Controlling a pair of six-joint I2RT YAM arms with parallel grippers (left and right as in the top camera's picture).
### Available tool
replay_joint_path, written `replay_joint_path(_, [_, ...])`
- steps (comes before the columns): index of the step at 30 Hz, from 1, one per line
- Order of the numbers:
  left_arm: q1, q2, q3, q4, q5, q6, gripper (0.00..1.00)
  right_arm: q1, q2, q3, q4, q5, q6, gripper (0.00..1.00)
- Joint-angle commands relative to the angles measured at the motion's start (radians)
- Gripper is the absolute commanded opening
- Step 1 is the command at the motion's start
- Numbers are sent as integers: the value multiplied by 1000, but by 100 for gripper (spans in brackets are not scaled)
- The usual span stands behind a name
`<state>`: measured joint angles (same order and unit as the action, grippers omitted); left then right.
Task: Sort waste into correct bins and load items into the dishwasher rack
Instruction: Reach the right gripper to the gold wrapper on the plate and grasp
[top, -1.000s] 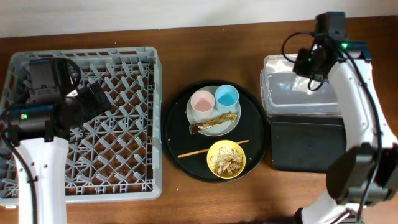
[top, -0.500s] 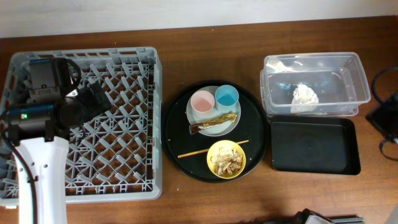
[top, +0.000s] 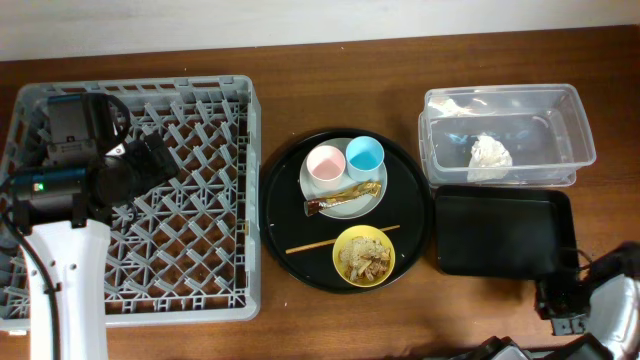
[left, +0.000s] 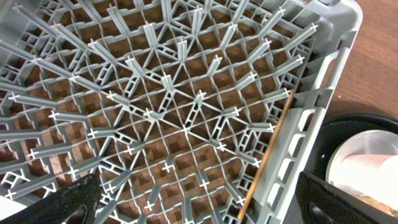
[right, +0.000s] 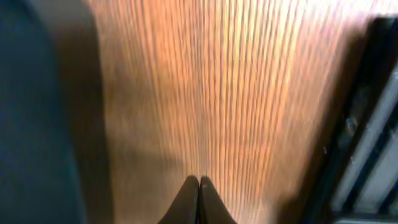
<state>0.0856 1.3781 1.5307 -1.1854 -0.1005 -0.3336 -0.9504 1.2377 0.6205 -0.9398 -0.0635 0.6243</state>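
Your L gripper (left: 205, 208) hangs over the rack (top: 200, 110) at 9 o'clock, fingers spread wide. R gripper (right: 199, 190) is at 5 o'clock over the table (right: 217, 93), fingers pressed together. Napkin (top: 490, 154) sits in the clear tub (top: 428, 150) at 2 o'clock.

The overhead camera looks straight down from high up and takes in the whole surface (top: 350, 70). It shows the dishwasher rack (top: 252, 200) at the left edge, the round black tray (top: 280, 200) in the middle, and the clear tub (top: 500, 92) and black rectangular tray (top: 500, 240) at the right.

The left wrist camera hangs close above the rack, facing down into its lattice. The rack's right wall and a slice of the round tray show at its right, both also seen from overhead.

The right wrist camera sits very near bare wood by the front right corner. Its picture is blurred, with a dark edge (right: 382, 74) at its right.
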Motion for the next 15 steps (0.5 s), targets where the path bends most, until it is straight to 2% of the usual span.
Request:
replay_joint_path(1, [3,-15,6,1,7,-10,99,-6,-6,-48,48,49,21,4])
replay_joint_path(9, [3,-15,6,1,7,-10,99,-5,-6,-48,92,-35,15,4])
replay_joint_path(13, [3,-15,5,2,7,-10,99,-5,-6,-48,145,-208,-121,4])
replay_joint_path(15, [3,-15,5,2,7,-10,99,-5,-6,-48,159,-216,-146,4])
